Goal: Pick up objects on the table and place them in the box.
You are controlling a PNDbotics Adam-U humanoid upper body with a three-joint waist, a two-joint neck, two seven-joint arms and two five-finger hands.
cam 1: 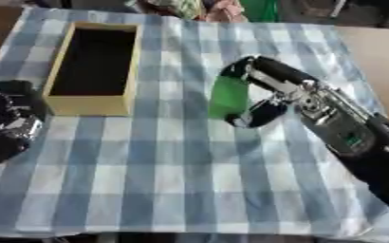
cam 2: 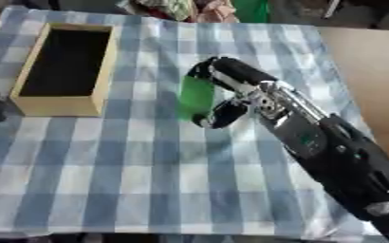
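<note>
Green block (cam 1: 227, 96) upright in right hand (cam 1: 264, 90).

Left hand (cam 1: 11, 118) cut by the frame edge — fingers indistinct.

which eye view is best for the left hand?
Left eye view: the left hand shows as a black and silver mass at the left edge beside the box. Right eye view cuts it to a sliver at the frame edge.
</note>
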